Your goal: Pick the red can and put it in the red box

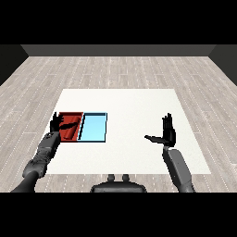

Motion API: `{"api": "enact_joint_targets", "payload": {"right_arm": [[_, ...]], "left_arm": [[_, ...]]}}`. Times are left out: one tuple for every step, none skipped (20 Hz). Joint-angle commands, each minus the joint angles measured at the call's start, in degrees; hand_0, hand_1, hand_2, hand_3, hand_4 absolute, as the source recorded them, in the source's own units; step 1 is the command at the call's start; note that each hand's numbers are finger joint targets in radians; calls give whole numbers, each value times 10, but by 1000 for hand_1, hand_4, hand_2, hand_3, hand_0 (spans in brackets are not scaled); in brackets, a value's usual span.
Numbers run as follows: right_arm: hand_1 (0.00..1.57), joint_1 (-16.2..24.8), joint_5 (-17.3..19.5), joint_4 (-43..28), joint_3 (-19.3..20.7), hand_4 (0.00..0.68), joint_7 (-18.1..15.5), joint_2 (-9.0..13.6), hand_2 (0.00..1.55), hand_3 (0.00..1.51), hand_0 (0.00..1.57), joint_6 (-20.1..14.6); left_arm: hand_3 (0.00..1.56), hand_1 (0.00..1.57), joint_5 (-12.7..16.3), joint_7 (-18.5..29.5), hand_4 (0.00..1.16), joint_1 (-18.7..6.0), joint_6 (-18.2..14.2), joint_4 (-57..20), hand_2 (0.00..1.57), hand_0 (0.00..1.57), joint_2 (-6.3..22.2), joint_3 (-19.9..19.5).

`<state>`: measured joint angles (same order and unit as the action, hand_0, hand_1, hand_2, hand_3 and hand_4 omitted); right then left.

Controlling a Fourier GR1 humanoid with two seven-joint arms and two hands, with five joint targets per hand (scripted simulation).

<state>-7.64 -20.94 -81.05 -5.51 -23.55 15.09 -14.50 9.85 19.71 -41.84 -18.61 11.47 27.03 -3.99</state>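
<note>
1. Table [139,139], white, filled the middle of the view on a grey plank floor [120,69].
2. Red tray [71,125] lay at the table's left side, touching the blue tray [94,127] on its right.
3. Right hand [167,132] stood over the right part of the table, well apart from both trays, fingers straight and upright, thumb out to the left, holding nothing.
4. Left hand [57,122] sat at the red tray's left edge, fingers spread and relaxed.
5. Red can [69,134] seemed to lie inside the red tray, near its front; its outline was hard to tell from the tray.
</note>
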Motion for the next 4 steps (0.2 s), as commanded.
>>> {"api": "enact_joint_targets", "payload": {"right_arm": [[0,24,6,-22,-15,0,-10,-4,0,0,0,14],[0,7,12,-43,-25,0,13,-8,0,0,0,0],[0,-8,7,-20,-19,0,5,2,0,0,0,21],[0,28,8,-29,-15,0,-18,5,0,0,0,28]], "left_arm": [[0,223,34,75,0,7,56,68,0,223,-18,-27],[0,1107,34,115,0,45,78,90,1166,1107,-15,-23],[0,0,48,118,0,22,90,113,0,0,-55,-28],[0,0,47,113,0,26,91,135,0,0,-50,-23]]}}
